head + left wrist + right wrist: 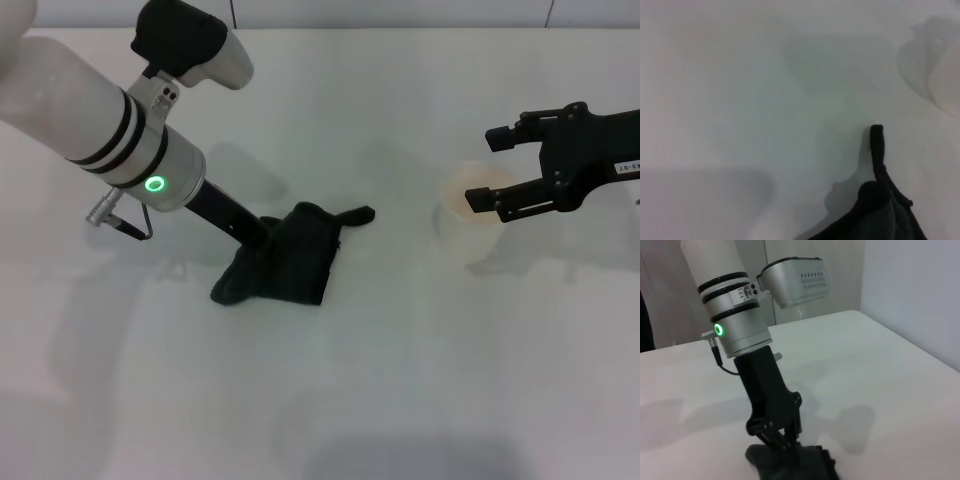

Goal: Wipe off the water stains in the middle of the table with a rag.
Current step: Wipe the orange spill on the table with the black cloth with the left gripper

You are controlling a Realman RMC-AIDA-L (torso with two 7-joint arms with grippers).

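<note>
The left tool [262,236] is down on the desk [400,380], its black fingers [785,437] buried in the upper left part of the rag [285,265] and pinched closed on the cloth. The right wrist view confirms this: the left tool [782,440] comes down at a slant from a silver wrist with a lit green ring, and its tips close into the dark fabric [800,462] where it rests on the desk [880,370].

The rag lies bunched to the robot's left of the middle of the desk, flat on the surface, with one thin pointed corner stretched out toward the robot's right. In the left wrist view that corner [877,150] reaches over the white desk [740,100], with the bulk of the cloth behind it.

The water stains cannot be made out; only a faint dull patch shows on the surface beyond the rag's corner, between the rag and the cup, and its nature cannot be told.

The right tool [482,166] hovers to the robot's right, well apart from the rag, directly over a white paper cup [472,225]. Its fingers stand spread wide and grasp nothing. The cup stands upright on the desk with its mouth partly hidden by the lower finger
</note>
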